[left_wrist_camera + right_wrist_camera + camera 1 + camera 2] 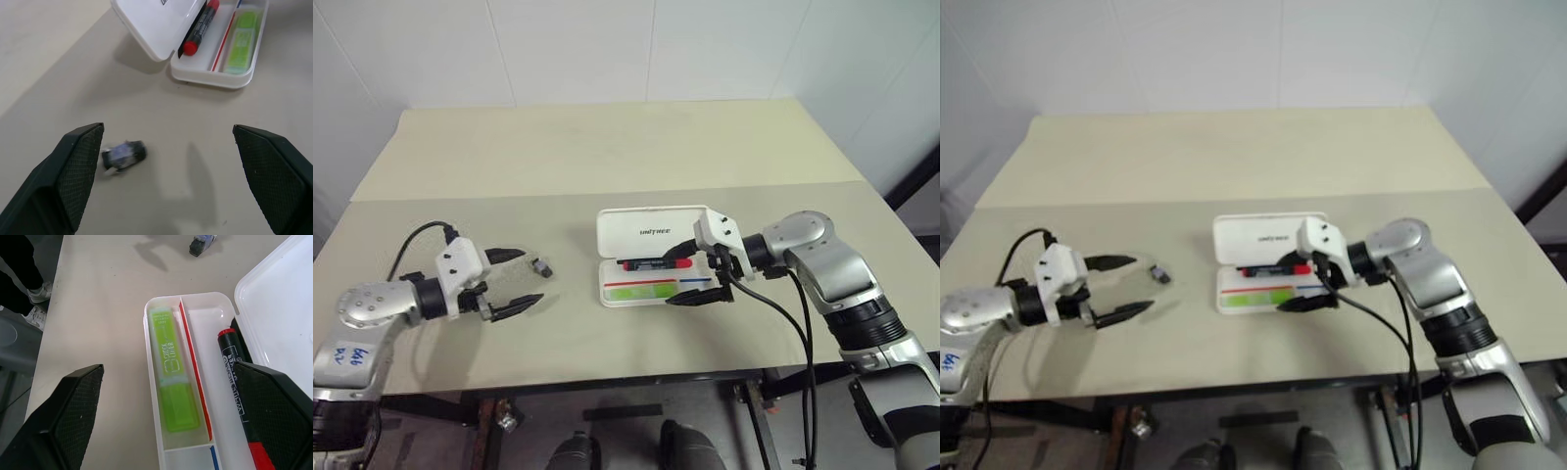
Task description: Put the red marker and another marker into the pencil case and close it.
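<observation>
Now both markers lie in the pencil case (651,253), whose raised lid sits just beyond our open right gripper (700,278).

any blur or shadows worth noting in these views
Left wrist view: the small dark object on the table is smeared by motion blur; a soft shadow lies beside the pencil case. Right wrist view: green marker and red marker are sharp, print legible.
</observation>
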`<state>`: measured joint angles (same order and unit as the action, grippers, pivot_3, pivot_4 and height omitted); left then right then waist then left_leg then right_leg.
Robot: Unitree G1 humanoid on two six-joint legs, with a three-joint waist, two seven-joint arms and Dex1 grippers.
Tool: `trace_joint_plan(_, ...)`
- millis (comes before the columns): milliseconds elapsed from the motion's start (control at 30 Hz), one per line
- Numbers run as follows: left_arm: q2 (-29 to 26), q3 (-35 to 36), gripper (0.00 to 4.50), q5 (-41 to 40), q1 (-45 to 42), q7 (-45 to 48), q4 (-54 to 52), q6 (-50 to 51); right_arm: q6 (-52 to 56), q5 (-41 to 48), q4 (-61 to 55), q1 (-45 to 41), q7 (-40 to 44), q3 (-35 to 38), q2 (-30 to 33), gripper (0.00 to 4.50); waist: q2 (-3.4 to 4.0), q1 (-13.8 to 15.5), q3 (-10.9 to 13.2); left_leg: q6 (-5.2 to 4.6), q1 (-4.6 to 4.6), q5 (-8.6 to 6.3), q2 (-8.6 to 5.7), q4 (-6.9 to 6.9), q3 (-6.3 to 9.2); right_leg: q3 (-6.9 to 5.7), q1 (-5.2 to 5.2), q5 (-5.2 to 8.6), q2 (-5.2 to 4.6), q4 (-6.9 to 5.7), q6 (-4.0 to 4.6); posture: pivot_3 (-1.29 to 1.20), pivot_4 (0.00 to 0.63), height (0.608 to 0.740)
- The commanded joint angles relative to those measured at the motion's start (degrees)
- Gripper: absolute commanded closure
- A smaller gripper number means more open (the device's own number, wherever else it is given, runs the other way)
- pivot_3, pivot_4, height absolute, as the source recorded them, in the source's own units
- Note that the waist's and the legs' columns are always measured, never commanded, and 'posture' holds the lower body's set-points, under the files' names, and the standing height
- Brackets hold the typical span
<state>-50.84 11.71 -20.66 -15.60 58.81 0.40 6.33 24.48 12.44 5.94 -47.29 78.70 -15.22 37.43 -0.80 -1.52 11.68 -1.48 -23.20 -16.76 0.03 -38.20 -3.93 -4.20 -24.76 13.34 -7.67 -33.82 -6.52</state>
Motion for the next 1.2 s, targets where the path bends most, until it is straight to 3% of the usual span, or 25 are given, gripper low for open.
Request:
trace_joint_plan(33, -1.83, 0.1, 0.0, 2.77, -3.72, 1.08, 6.56, -3.24, -1.51, 0.02, -0.17, -1.67, -0.46, 0.96, -0.3, 0.02, 0.0, -0.02, 0.0, -0.01, -0.01, 0.0, -0.01, 0.0, 0.0, 0.0, -0.01, 0.0, 0.0, -0.01, 0.0, 0.0, 0.15, 0.74)
trace_joint_plan(133, 0.88, -0.04, 0.0, 4.66, -6.0, -6.06, 7.67, 1.08, -1.53, 0.04, -0.37, -1.44, -1.0, 1.33, -0.34, 0.02, 0.0, 0.01, 0.0, -0.02, -0.02, 0.0, -0.02, 0.0, -0.03, -0.04, -0.01, -0.01, 0.0, -0.01, -0.01, 0.0, 0.15, 0.74)
trace_joint_plan(467, 18.16, 0.52, 0.0, 6.89, -4.38, -35.21, -13.94, 23.56, 0.38, 0.68, -2.7, 0.46, -2.32, 2.0, 0.95, 0.02, -0.05, 0.23, -0.02, -0.11, -0.02, -0.05, -0.02, -0.09, -0.19, -0.23, 0.0, -0.04, -0.07, -0.04, -0.06, 0.0, 0.15, 0.74)
trace_joint_plan(700, 32.31, 0.79, 0.0, 12.3, -9.2, -58.37, -23.06, 49.77, -0.23, 0.46, -1.14, -0.74, -2.0, 1.43, 0.2, 0.02, -0.1, 0.59, -0.04, -0.06, 0.04, -0.01, -0.01, -0.24, -0.14, -0.21, 0.08, -0.08, -0.03, -0.18, -0.08, 0.0, 0.15, 0.74)
trace_joint_plan(967, 45.85, 2.85, 0.0, 15.32, -15.15, -69.51, -25.88, 65.74, -1.19, 5.11, -0.39, -0.55, 1.33, 4.63, 0.79, 0.02, -0.15, 1.72, -0.05, -0.07, 0.01, -0.02, -0.01, -0.45, -0.09, -0.21, 0.15, -0.14, -0.01, -0.17, -0.1, 0.0, 0.15, 0.74)
trace_joint_plan(1200, 52.3, 2.2, 0.0, 17.22, -18.01, -73.07, -22.77, 68.35, -4.66, 3.93, 2.61, 0.32, 1.28, 4.84, 2.05, 0.02, -0.19, 2.24, -0.08, -0.09, 0.0, -0.05, -0.02, -0.48, -0.08, -0.22, 0.19, -0.16, -0.01, -0.08, -0.12, 0.0, 0.15, 0.74)
